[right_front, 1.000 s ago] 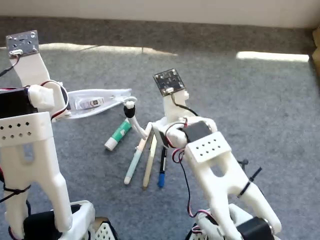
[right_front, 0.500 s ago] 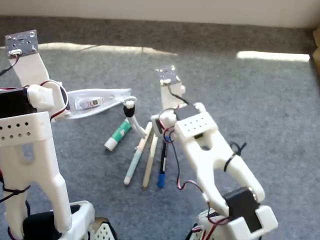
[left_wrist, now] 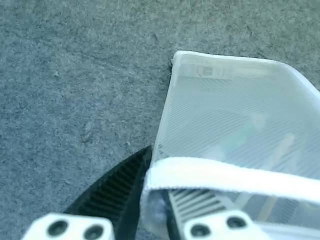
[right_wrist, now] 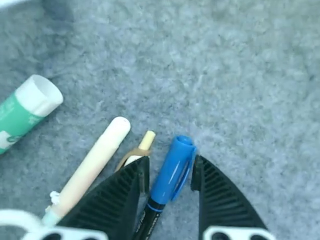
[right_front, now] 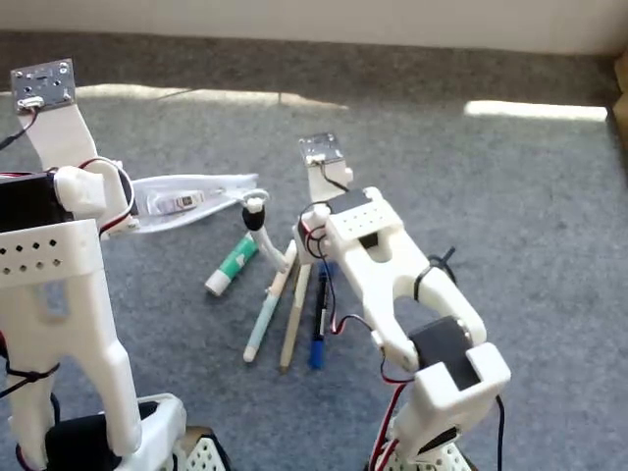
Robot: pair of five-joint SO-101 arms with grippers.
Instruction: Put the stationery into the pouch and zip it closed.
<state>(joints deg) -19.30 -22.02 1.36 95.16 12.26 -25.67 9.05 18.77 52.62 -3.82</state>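
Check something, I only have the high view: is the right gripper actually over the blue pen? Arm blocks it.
Observer: Yes. Right wrist view has the right gripper open, with the blue pen between its fingers, not clamped.
Operator: Anything else close?
Observer: The beige pen has its tip right by one fingertip; it could get caught.
Operator: Left holding the pouch?
Observer: Yes, left wrist view shows the left gripper pinching the pouch at its white zip band.
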